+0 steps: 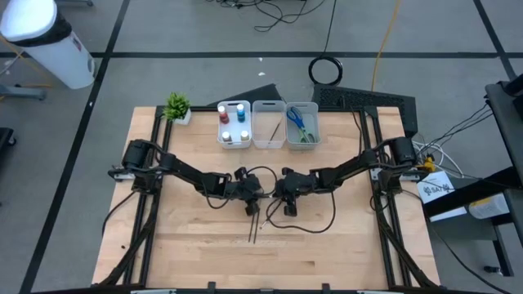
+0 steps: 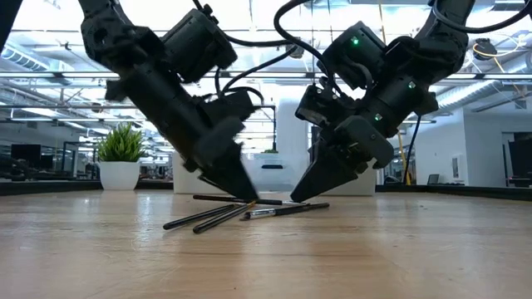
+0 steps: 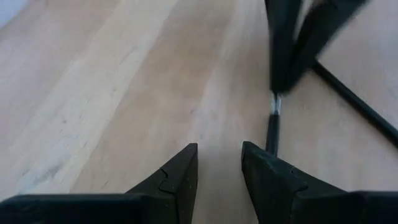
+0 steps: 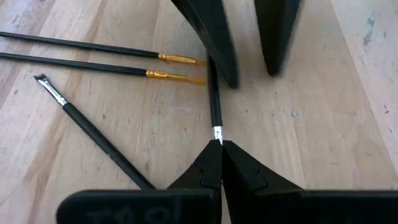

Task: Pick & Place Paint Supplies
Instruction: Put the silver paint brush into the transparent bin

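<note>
Several thin dark brushes (image 1: pixel 255 222) lie flat on the wooden table near its middle; in the right wrist view two show gold ferrules (image 4: pixel 166 74) and one a silver ferrule (image 4: pixel 60 99). My right gripper (image 4: pixel 220 144) is shut on another brush (image 4: pixel 214 99). My left gripper (image 3: pixel 219 163) is open just across from it, tips low over the table. That brush's handle (image 3: pixel 272 132) runs in behind one left finger; whether they touch I cannot tell. In the low view both grippers slant down, the left (image 2: pixel 246 193) and the right (image 2: pixel 299 196). My right gripper pinches one brush at its silver ferrule end (image 4: pixel 217 132) between the two fingertips, slanting down from above and from the table's right. The fingers lie along the brush, whose dark handle points away toward the left gripper and stays low on the table (image 2: pixel 278 210).
Three whitish bins stand in a row at the table's far edge: one with paint bottles (image 1: pixel 233 122), one with a brush (image 1: pixel 269 124), one with scissors (image 1: pixel 301 124). A small potted plant (image 1: pixel 177 107) sits at the far left corner. Bare wood (image 1: pixel 327 245) lies on the near side.
</note>
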Robot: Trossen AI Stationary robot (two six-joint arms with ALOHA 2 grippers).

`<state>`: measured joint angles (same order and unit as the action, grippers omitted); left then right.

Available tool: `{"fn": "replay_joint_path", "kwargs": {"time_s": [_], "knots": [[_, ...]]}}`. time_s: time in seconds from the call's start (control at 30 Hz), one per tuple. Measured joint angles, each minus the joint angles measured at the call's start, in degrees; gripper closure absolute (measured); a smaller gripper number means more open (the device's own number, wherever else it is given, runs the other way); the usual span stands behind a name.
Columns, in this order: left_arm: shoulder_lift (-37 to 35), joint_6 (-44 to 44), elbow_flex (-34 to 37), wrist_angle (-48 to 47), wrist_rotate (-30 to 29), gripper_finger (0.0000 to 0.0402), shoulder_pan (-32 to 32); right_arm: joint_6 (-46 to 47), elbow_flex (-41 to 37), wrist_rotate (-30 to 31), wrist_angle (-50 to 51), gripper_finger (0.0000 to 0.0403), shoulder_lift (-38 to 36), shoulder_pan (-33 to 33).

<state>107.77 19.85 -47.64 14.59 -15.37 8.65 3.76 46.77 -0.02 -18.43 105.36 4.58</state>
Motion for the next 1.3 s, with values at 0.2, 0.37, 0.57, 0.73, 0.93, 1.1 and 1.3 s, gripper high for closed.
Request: {"fn": "replay_joint_path", "kwargs": {"time_s": [0.2, 0.37, 0.57, 0.73, 0.93, 1.1, 1.3], "knots": [[-6.8, -1.8, 0.0, -3.7, 0.7, 0.0266, 0.5, 0.0, 0.0, 0.3, 2.1, 0.0403, -0.1, 0.0], [-10.7, -3.1, 0.0, -10.3, 0.4, 0.0266, 2.2, 0.1, 0.0, 0.2, 2.1, 0.0403, 0.0, 0.0], [-11.0, -4.7, 0.1, -18.4, -1.5, 0.0266, 3.1, 0.1, -0.1, 0.1, 2.4, 0.0403, 0.0, 0.0], [-10.9, -4.7, 0.1, -19.5, -1.6, 0.0266, 3.1, 0.1, -0.1, 0.0, 2.4, 0.0403, 0.0, 0.0], [-10.3, -4.7, 1.3, -18.3, -1.6, 0.0266, 2.9, 0.1, -0.1, 0.0, 2.3, 0.0403, 0.1, 0.0], [-9.4, -4.7, 2.0, -16.9, -1.3, 0.0266, 2.9, 0.1, -0.1, 0.0, 2.3, 0.0403, 0.1, 0.0], [-6.7, -5.2, 1.9, -15.1, 0.0, 0.0266, 2.9, 0.1, -0.2, -0.1, 2.1, 0.0403, 0.1, 0.0]]}}
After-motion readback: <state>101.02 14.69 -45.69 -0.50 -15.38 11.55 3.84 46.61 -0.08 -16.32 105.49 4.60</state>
